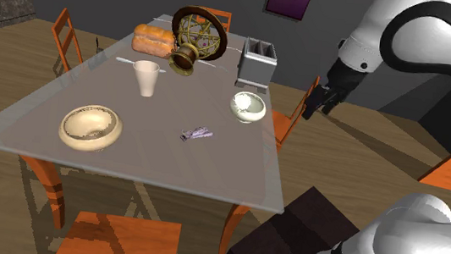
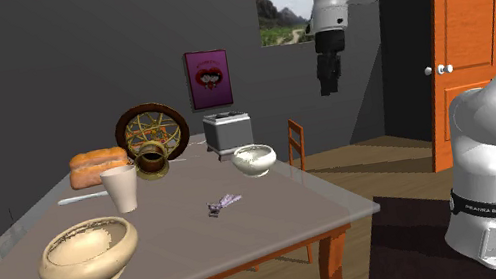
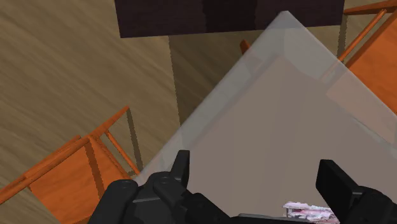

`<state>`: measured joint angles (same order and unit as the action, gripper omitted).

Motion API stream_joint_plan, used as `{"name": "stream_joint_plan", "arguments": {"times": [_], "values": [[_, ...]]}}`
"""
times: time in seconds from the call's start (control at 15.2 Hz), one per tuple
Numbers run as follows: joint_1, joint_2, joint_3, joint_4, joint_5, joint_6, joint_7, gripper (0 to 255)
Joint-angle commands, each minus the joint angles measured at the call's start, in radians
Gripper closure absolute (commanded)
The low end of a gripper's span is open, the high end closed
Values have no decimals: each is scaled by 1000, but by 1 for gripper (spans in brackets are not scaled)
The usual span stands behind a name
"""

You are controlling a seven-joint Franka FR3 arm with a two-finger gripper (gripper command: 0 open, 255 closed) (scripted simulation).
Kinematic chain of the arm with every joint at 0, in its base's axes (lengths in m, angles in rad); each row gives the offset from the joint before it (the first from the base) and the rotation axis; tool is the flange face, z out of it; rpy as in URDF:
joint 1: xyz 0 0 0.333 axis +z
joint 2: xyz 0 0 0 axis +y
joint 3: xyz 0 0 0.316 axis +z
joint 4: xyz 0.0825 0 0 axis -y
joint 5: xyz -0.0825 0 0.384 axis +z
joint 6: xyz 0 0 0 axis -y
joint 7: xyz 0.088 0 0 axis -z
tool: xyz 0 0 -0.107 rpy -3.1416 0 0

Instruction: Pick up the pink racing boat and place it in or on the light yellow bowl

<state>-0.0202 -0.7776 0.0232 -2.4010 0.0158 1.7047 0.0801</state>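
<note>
My claw (image 1: 315, 101) hangs high in the air, fingers apart and holding nothing, roughly above the surface's (image 1: 144, 161) edge on my stand's side. The boat (image 1: 198, 134) lies flat near the middle of the surface, a little toward that same edge and touching nothing. The bowl (image 1: 90, 126) sits upright near the corner at the shoulder view's lower left, well apart from the boat and from my claw.

Inventory: one table (image 1: 153, 159); two bowls, a tan bowl (image 1: 88, 141) and a white bowl (image 1: 247, 115); one cup (image 1: 145, 78); one loaf (image 1: 154, 40); one toaster (image 1: 257, 64); one boat (image 1: 198, 134); one round ornament (image 1: 201, 30); four chairs (image 1: 67, 37); one door (image 2: 472, 59).
</note>
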Motion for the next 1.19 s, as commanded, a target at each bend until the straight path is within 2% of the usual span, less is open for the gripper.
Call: {"name": "stream_joint_plan", "arguments": {"times": [0.0,0.53,1.12], "values": [[0,0,0,0,0,0,0,0],[60,216,-27,-47,0,309,-164,0],[131,524,-43,12,32,606,-356,0]]}}
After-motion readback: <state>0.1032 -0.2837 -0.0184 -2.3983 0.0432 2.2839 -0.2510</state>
